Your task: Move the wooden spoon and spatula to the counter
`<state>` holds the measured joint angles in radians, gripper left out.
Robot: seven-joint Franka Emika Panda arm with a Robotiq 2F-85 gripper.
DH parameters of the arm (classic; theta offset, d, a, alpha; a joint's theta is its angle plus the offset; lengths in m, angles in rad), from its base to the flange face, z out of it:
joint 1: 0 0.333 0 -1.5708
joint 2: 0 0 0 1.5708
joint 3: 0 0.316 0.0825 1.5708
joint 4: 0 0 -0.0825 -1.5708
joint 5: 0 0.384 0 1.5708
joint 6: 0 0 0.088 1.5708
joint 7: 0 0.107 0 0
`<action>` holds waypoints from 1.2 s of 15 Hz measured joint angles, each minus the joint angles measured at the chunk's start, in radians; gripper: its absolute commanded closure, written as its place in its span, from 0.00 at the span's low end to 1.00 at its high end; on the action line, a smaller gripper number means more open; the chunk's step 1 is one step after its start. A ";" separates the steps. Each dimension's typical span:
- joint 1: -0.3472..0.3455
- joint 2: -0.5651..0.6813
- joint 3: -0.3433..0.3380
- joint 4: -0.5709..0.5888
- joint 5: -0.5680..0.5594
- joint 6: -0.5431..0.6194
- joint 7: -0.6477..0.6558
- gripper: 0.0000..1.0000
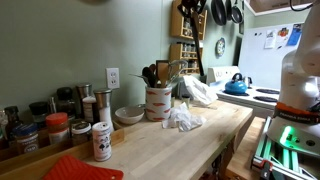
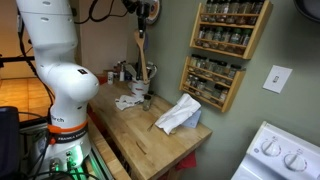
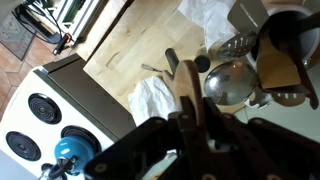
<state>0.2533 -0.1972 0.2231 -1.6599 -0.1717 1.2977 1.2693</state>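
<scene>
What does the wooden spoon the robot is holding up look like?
It is a long, slim spoon of pale, plain wood. It hangs almost upright in the air, its top end pinched in the robot's black gripper. Its lower end is near the cream crock of utensils; whether they touch is unclear.

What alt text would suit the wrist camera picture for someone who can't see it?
Looking down past the robot's gripper, shut on a wooden spoon held above a butcher-block counter. Below lie a white cloth and a metal ladle in a crock; a white stove with a blue kettle sits beside the counter.
</scene>
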 measured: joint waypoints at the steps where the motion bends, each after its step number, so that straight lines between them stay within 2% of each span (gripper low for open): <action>1: -0.010 -0.023 -0.002 -0.053 0.001 0.052 -0.022 0.95; 5: -0.048 -0.130 -0.009 -0.266 0.002 0.242 -0.075 0.95; 6: -0.054 -0.157 -0.009 -0.308 0.001 0.273 -0.079 0.82; 8: -0.062 -0.205 -0.006 -0.373 0.000 0.305 -0.080 0.82; 10: -0.064 -0.233 -0.005 -0.401 0.000 0.314 -0.080 0.82; 11: -0.064 -0.239 -0.005 -0.407 0.000 0.316 -0.080 0.95; 14: -0.079 -0.241 0.004 -0.409 -0.011 0.314 -0.071 0.95; 18: -0.156 -0.233 0.004 -0.412 -0.102 0.260 -0.082 0.95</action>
<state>0.0973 -0.4304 0.2272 -2.0715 -0.2736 1.5580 1.1873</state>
